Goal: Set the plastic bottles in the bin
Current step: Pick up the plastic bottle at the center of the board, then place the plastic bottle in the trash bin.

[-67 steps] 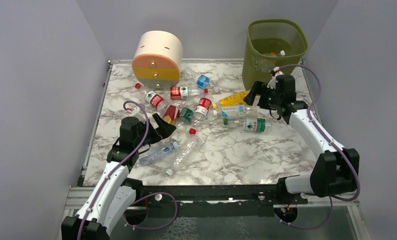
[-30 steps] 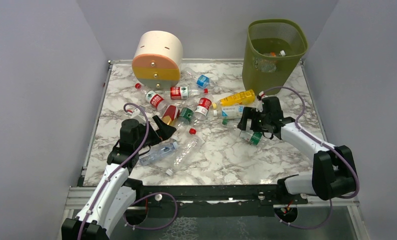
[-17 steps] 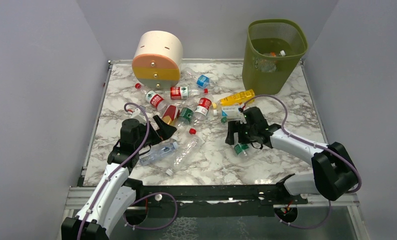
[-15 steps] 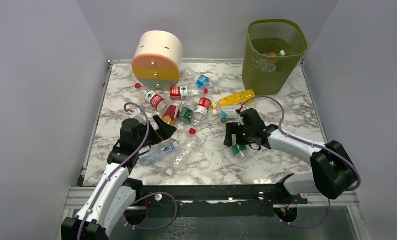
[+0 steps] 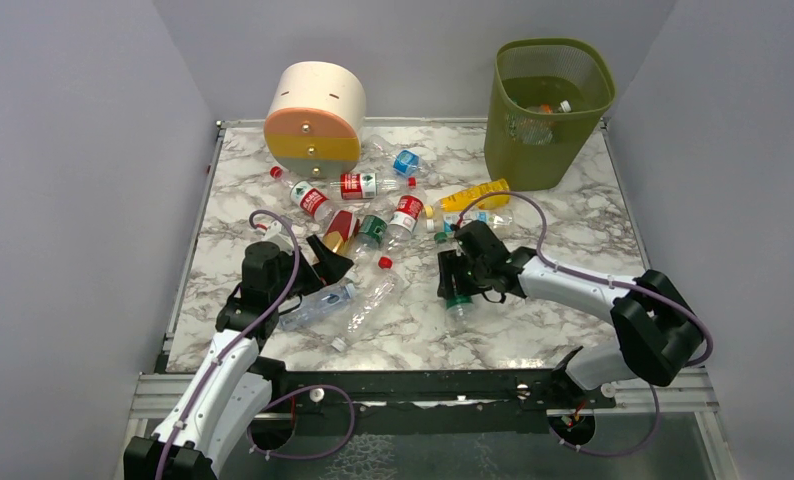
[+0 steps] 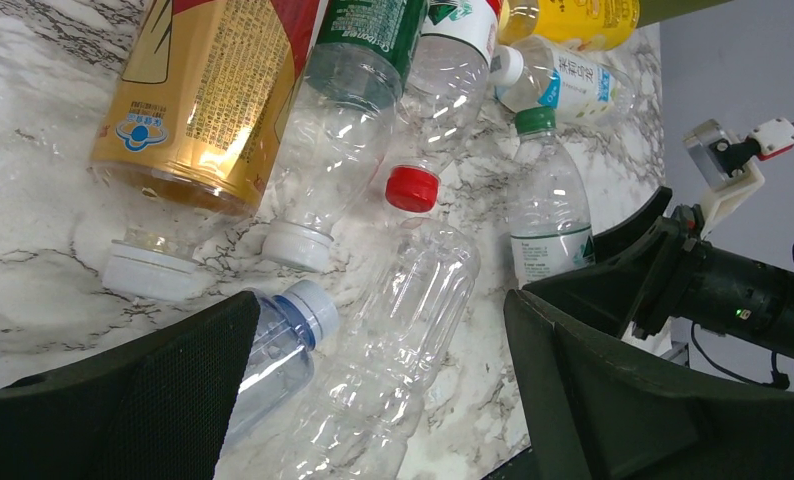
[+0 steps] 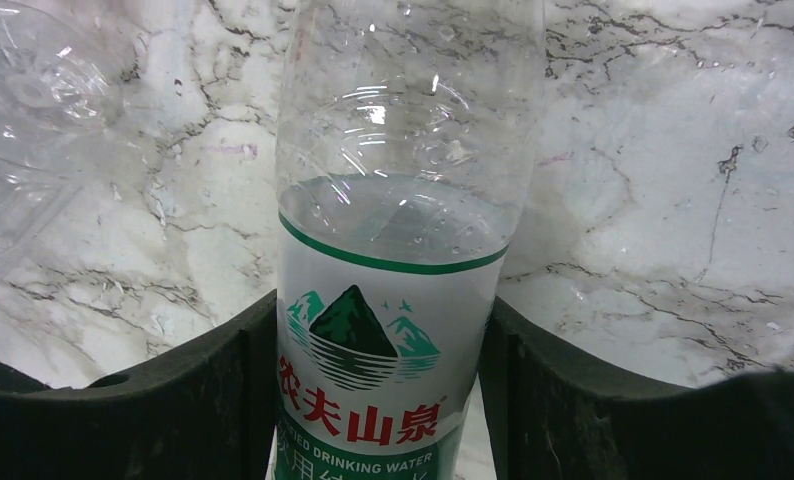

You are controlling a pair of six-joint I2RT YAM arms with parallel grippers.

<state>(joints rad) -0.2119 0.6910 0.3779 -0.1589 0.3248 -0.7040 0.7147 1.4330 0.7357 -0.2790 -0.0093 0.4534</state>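
Our right tool clenched the green-labelled bottle, well apart from the bin. We judged it needed lifting above the rim before release. Our left tool gaped, empty.

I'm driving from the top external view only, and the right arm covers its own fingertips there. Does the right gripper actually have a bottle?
Observer: Yes. The right wrist view shows the right gripper with both fingers pressed against the label of a clear green-label bottle, one on each side.
Operator: Good. And the left gripper, is it on anything?
Observer: No. In the left wrist view the left gripper is open. A clear white-capped bottle lies on the table in the gap between its spread fingers, and I see neither finger gripping it.
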